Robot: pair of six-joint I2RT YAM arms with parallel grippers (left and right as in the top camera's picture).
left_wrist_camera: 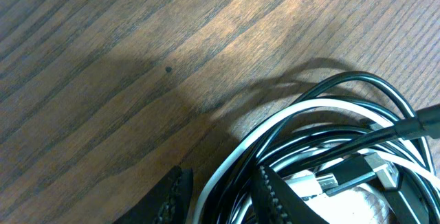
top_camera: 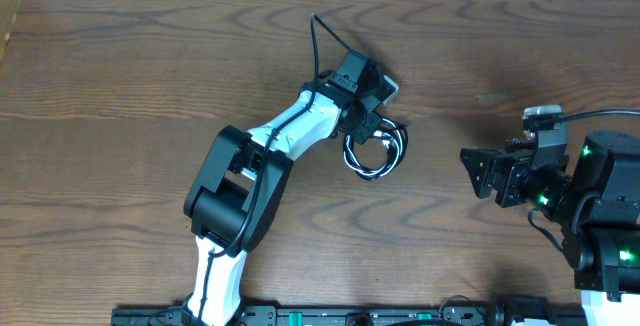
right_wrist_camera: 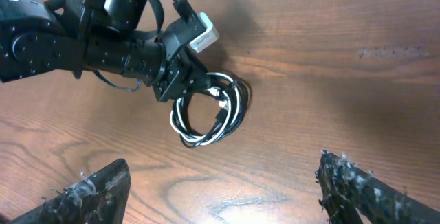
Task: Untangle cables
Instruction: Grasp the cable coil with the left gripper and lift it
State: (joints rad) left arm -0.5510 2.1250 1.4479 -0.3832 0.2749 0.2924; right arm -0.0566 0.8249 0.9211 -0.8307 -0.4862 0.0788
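Cables (top_camera: 375, 156): black and white, coiled together near the middle of the desk (top_camera: 120, 66).
Left gripper (left_wrist_camera: 223, 198): on the coil, fingers astride some strands — pinching or not, cannot tell.
Right gripper (right_wrist_camera: 223, 161): spread wide, nothing between — near right edge.

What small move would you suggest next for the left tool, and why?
Probably close the left tool on the cables and lift slightly: its fingers appear to straddle some strands, black and white lie looped together on the table, and the right tool hangs open aside, free to take one cord.
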